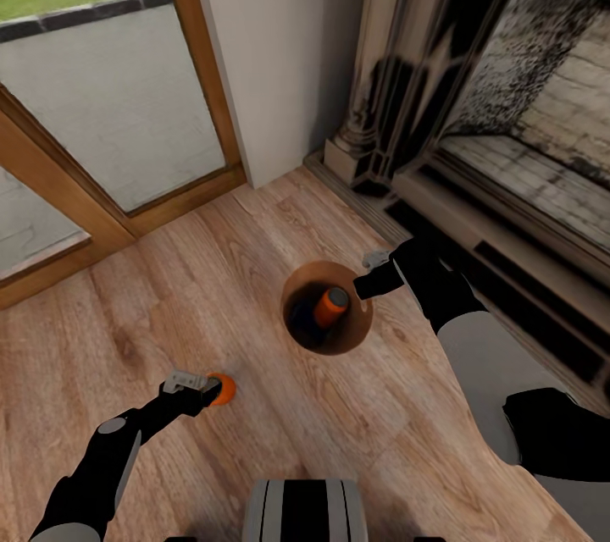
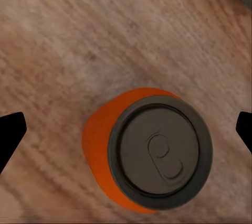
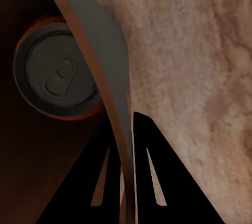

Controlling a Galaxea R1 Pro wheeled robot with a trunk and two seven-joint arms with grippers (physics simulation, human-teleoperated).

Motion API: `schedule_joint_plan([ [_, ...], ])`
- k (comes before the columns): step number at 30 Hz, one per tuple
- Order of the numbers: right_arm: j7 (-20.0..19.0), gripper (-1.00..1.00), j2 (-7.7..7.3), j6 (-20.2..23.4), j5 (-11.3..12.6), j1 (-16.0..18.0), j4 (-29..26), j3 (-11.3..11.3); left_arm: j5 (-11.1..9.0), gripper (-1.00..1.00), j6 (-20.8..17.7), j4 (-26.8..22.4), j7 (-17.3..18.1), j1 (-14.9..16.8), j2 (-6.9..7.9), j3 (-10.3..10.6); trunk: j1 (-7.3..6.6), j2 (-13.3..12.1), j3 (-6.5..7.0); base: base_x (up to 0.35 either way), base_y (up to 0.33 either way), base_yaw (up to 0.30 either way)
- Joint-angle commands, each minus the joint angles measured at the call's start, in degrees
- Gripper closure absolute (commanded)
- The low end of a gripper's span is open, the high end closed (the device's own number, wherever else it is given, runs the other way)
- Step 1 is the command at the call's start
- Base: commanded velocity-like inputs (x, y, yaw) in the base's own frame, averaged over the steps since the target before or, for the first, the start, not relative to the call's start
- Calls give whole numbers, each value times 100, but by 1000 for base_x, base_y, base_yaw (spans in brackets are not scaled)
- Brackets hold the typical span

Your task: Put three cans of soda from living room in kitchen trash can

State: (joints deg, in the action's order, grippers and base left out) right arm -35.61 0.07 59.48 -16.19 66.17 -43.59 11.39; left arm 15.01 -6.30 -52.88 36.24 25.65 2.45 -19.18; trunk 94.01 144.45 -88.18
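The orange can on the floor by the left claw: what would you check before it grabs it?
1. Can upright on the floor: ok.
2. Left claw open, a finger on either side of the can: ok.
3. Fingers touching the can: not yet, gaps show on both sides.
4. Bin held: ok, right claw is pinched on its rim.
5. Room in the bin: ok, one orange can inside with space beside it.
6. Third, blue can: cannot tell; something dark lies beside the orange one.
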Motion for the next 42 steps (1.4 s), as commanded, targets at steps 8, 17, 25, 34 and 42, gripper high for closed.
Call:
schedule_joint_plan([
  [8, -42, 100, 1, 52, 186, 1, 0, -5, -5, -100, -10, 13, 7, 1, 1, 1, -1, 0, 0, 0, 0, 0],
  [17, -42, 100, 19, 52, 186, 1, 0, -5, 3, -100, -16, 15, 2, 1, 1, 2, 15, 8, -133, 0, 0, 0],
  [25, -42, 100, 19, 52, 186, -5, 0, -5, 1, -100, -4, 21, 2, 1, 1, 1, 15, 8, -133, 0, 0, 0],
  [34, -42, 100, 23, 52, 186, -8, 0, -5, 18, -100, -14, 23, -7, 1, 1, 1, 25, 14, -221, 0, 0, 0],
  [42, -39, 100, 19, 52, 197, -5, -19, -24, -6, -100, -7, 23, -3, 1, 1, -4, 25, 14, -221, 0, 0, 0],
])
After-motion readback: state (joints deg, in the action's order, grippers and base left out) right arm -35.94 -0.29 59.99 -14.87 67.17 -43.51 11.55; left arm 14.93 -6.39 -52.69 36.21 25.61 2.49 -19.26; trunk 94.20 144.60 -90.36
